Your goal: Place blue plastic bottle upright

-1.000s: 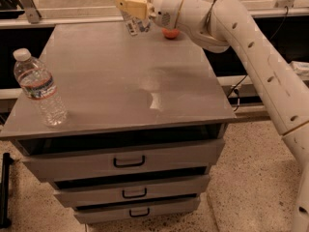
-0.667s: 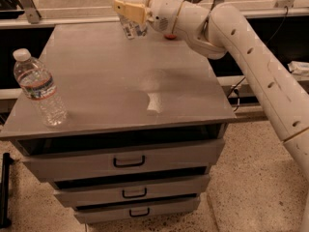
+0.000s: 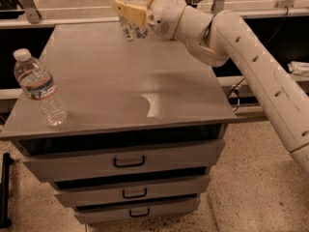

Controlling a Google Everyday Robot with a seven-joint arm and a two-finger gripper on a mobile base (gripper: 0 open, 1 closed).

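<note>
My gripper is at the far edge of the grey cabinet top, above its back middle. Its yellowish fingers are shut on the small blue plastic bottle, which has a whitish label with dark print. The bottle hangs roughly upright in the grip, held above the surface; its top runs past the upper frame edge and its cap is out of view.
A larger clear ribbed bottle with a red-and-blue band stands upright at the front left corner. The cabinet has three drawers below. My white arm reaches in from the right. A rail runs behind the cabinet.
The gripper has moved slightly toward the front with the small bottle held in it. The large bottle has not moved.
</note>
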